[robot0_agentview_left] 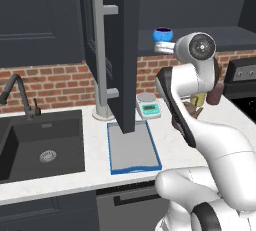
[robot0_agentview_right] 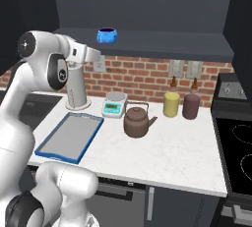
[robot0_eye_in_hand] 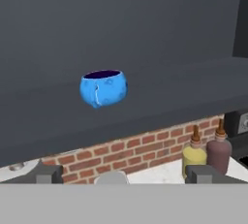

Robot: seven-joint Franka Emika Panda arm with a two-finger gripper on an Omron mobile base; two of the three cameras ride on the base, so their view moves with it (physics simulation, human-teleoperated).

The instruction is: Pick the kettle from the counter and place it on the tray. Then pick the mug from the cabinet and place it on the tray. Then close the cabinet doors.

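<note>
With the gripper [robot0_eye_in_hand: 118,173] spread wide and empty, lower it from the upper left in the right base view toward the squat brown kettle [robot0_agentview_right: 136,121], standing centre-frame on the white speckled counter [robot0_agentview_right: 182,150].

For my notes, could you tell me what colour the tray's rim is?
Blue, clearest on the tray in the right base view.

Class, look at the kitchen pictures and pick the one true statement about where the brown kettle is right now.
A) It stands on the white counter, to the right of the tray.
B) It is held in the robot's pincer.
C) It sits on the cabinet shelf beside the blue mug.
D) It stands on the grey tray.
A: the kettle stands on the counter, apart from the bare tray, with the mug alone on the shelf.
</note>
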